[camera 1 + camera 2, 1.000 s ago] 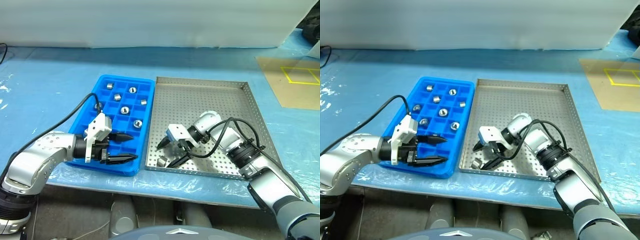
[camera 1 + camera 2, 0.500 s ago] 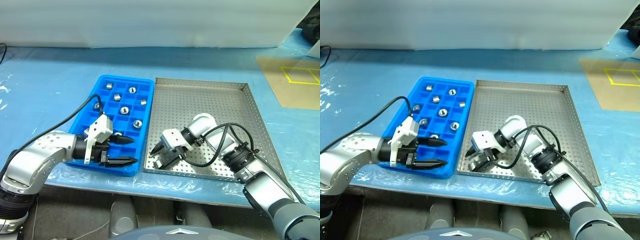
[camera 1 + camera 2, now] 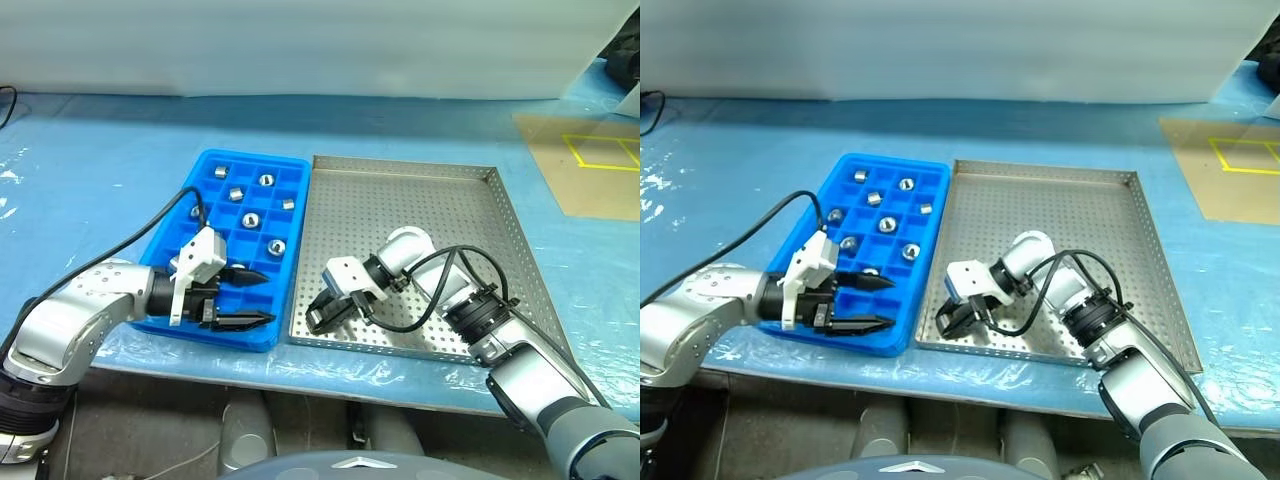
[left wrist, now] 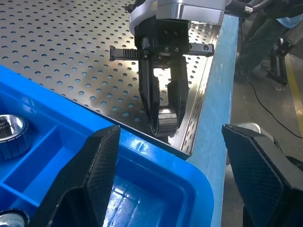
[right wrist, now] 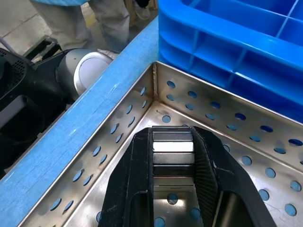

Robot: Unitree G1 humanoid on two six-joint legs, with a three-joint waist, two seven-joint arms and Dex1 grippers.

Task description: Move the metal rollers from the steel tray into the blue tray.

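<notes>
Pick-up step — right gripper (image 3: 322, 318) clamps a roller (image 5: 172, 161) in the steel tray's (image 3: 470, 220) near corner beside the blue tray (image 3: 215, 165). Next: lift clear, carry over a free cell. Left gripper (image 3: 252, 298) gapes empty.

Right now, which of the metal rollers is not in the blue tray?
The roller clamped in the right pincer, at the steel tray's near corner beside the blue tray. All others sit in blue compartments.

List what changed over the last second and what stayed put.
The right claw slid toward the steel tray's near corner beside the blue tray and shut on the metal roller lying there. The left claw, open over the blue tray, and the rollers in its compartments stayed put.
</notes>
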